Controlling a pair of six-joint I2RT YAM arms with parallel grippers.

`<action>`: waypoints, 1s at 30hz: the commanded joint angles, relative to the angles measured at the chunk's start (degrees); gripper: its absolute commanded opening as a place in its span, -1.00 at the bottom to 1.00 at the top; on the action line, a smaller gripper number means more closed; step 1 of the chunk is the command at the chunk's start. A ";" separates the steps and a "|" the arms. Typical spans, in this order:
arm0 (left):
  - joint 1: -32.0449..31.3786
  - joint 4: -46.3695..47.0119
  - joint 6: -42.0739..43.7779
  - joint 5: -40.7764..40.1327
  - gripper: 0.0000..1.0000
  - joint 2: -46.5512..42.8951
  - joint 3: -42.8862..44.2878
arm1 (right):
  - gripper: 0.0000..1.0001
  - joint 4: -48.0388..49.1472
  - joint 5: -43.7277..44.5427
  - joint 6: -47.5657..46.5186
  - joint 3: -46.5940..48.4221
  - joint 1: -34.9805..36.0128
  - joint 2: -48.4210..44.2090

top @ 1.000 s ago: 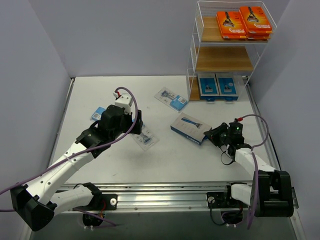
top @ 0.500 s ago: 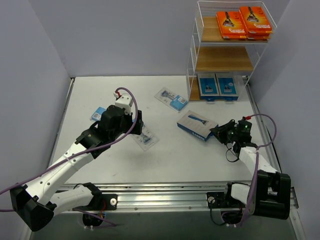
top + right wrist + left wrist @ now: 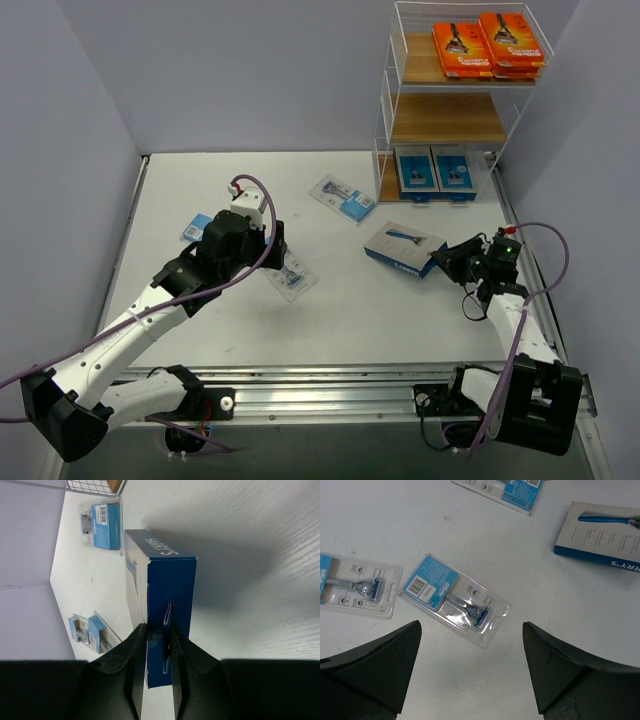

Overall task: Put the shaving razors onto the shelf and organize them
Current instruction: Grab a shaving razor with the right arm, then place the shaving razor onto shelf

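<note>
My right gripper (image 3: 447, 262) is shut on the edge of a blue-and-grey razor box (image 3: 404, 248) and holds it tilted just above the table, right of centre. In the right wrist view the fingers (image 3: 137, 645) pinch the box's blue end (image 3: 170, 580). My left gripper (image 3: 275, 240) is open and empty above a clear blister pack (image 3: 290, 278), which lies between and beyond its jaws (image 3: 455, 599). The shelf (image 3: 445, 118) stands at the far right, with orange boxes (image 3: 490, 45) on its top tier and two blue boxes (image 3: 434, 172) on its bottom tier.
Another blister pack (image 3: 343, 198) lies near the shelf's foot and also shows in the right wrist view (image 3: 102, 526). A third (image 3: 196, 227) lies left of my left arm (image 3: 357, 586). Grey walls close in both table sides.
My right gripper has carried the blue-and-grey box to the right and a little farther back, toward the shelf. The left arm has not moved.
</note>
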 commanded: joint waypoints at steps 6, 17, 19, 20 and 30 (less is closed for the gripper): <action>-0.20 2.15 -0.28 -0.22 0.82 0.05 0.67 | -1.00 -2.41 -5.24 -2.45 3.19 -4.39 -2.87; -0.29 2.23 -0.28 -0.31 0.82 -0.21 0.67 | -1.00 -2.24 -8.49 -2.37 4.15 -7.64 -2.61; -0.29 2.15 -0.28 -0.31 0.82 -0.21 0.67 | -1.00 -2.50 -9.46 -2.46 5.12 -7.99 -2.26; -0.29 2.23 -0.28 -0.31 0.82 -0.21 0.67 | -1.00 -2.50 -9.90 -2.45 5.56 -8.43 -2.08; -0.29 2.32 -0.36 -0.40 0.82 0.23 0.58 | -1.00 -0.30 -11.92 0.45 9.69 -9.31 -0.50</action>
